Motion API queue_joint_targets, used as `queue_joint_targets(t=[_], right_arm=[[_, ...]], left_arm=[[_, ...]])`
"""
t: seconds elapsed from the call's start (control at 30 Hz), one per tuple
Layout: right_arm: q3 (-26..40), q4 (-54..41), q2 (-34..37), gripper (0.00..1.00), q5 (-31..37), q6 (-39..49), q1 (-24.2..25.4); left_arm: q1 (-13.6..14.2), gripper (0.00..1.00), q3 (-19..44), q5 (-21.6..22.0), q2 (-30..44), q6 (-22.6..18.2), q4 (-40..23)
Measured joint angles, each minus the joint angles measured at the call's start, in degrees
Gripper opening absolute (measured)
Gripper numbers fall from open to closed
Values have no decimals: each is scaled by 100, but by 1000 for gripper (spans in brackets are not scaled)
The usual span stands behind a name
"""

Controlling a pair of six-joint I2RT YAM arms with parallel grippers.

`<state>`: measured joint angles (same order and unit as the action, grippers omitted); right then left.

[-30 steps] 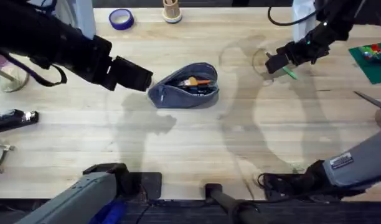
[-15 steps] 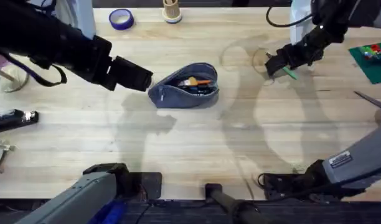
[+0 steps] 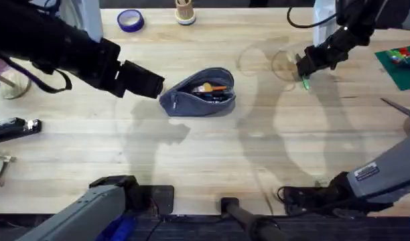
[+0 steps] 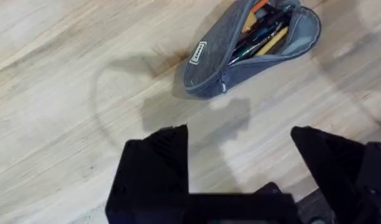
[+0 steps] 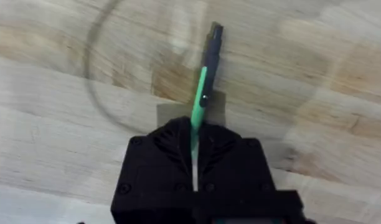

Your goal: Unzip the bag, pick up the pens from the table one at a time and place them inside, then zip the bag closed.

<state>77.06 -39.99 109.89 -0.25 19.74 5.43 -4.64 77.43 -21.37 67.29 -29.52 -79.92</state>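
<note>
The grey-blue bag [image 3: 198,94] lies unzipped mid-table with several pens showing through its opening, also visible in the left wrist view [image 4: 253,46]. My left gripper [image 3: 150,84] hovers just left of the bag, open and holding nothing, its fingers [image 4: 156,168] spread wide. The bright green pen [image 3: 305,82] lies to the right of the bag. My right gripper [image 3: 307,65] is shut on it. In the right wrist view the green pen [image 5: 203,81] sticks out from between the closed fingers, its dark end close above the wood.
A purple tape roll [image 3: 130,20] and a small wooden holder [image 3: 185,12] stand at the back edge. A green plate with bricks [image 3: 400,63] sits far right. A black tool [image 3: 14,127] lies at the left edge. Bare wood stretches in front of the bag.
My right gripper shifted slightly right over the green pen and closed on it; the pen now points toward me from the fingers. Left arm and bag stayed still.
</note>
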Motion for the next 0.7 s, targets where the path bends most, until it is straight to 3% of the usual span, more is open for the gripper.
queue_joint_targets(t=[0.7], right_arm=[[254, -22, 43, 34, 18, 192, -127]], left_arm=[[0, 995, 0, 0, 0, 0, 0]])
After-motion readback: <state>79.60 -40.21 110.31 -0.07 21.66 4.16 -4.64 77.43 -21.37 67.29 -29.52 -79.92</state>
